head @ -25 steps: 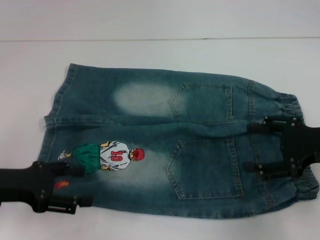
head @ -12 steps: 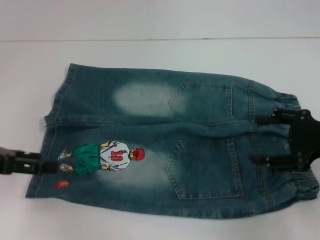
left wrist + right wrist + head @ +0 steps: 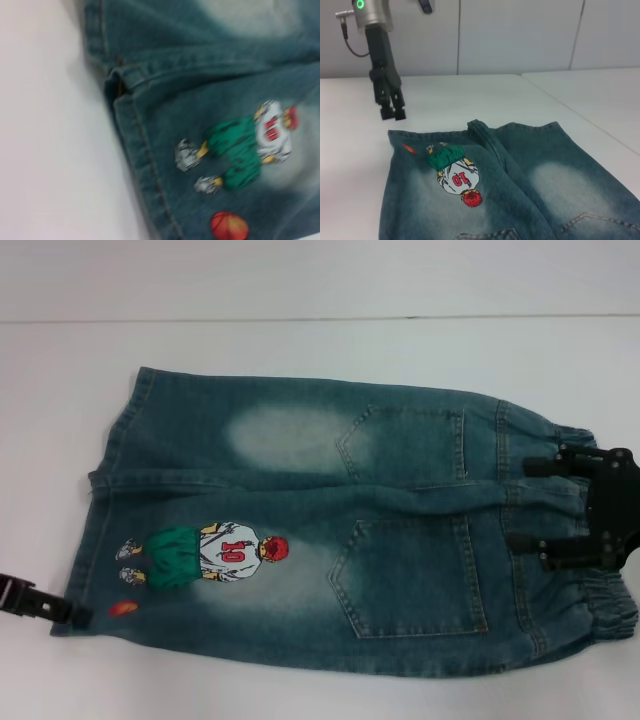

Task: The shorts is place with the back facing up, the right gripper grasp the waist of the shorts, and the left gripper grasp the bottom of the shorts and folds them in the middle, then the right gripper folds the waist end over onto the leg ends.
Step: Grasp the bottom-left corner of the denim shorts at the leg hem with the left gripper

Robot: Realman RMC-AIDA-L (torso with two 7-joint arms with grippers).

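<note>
Shorts [image 3: 330,530] flat, back up, mid-table: no fold done. Right gripper [image 3: 565,505] spread open over waist of the shorts [image 3: 600,605], right end. Left gripper [image 3: 393,114] lowered beyond near-left leg hem [image 3: 85,585], nothing held, finger gap unclear. Both grasps and folds remain.

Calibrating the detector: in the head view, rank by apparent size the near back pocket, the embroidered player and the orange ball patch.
1. Near back pocket, clearly the largest.
2. Embroidered player.
3. Orange ball patch, by far the smallest.
All lie flat on the shorts, so nearness hardly skews it.
</note>
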